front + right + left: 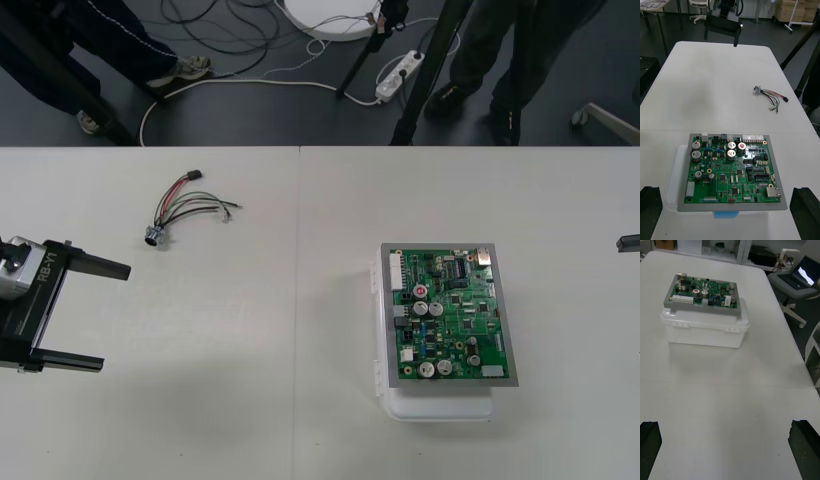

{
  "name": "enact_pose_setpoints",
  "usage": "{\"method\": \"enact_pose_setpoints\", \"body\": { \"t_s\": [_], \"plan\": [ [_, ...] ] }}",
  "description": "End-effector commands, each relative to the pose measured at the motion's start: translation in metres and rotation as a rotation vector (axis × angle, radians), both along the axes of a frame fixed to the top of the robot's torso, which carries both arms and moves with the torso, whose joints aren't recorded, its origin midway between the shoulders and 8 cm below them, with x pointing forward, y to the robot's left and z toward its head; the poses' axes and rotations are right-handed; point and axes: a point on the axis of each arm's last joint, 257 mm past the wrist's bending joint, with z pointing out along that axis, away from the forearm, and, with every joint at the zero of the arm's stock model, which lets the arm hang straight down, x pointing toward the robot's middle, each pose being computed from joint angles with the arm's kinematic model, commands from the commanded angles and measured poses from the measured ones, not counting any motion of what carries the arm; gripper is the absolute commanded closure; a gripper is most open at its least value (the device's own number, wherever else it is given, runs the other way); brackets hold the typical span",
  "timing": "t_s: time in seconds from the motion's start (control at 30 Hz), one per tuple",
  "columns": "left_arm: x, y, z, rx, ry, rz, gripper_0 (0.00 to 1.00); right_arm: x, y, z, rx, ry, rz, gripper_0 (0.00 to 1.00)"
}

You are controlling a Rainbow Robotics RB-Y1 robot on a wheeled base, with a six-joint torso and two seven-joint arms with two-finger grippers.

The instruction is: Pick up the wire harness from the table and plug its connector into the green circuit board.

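— Harness (185,208)?
— Lay toward the far left corner of the table (300,420), just beyond the left gripper (112,316), whose jaws stood wide.
— Right gripper (628,242)?
— Wide too, at the right edge, well apart.

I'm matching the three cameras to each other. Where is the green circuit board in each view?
Front view: green circuit board right of the table's middle, wire harness far to its left.
Right wrist view: board close ahead, harness beyond it.
Left wrist view: board farther ahead, seen from the side.
Shared landmark: the white base under it.
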Motion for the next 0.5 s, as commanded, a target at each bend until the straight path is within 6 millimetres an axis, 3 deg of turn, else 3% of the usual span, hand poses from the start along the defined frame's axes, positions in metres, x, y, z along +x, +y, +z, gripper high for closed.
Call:
{"method": "enact_pose_setpoints", "body": {
  "t_s": [0.03,0.2,0.5],
  "plan": [
    [0.016,-0.001,0.008,0.047,-0.028,0.019,0.0,-0.004,-0.001,0.002,0.012,0.021,-0.006,0.0],
    [0.024,-0.003,0.007,0.111,0.015,0.082,0.0,-0.01,0.001,-0.01,0.033,0.071,-0.009,0.0],
    [0.046,0.007,0.003,0.237,0.056,0.223,0.0,-0.015,0.003,0.0,0.075,0.096,0.018,0.0]
  ]
}}
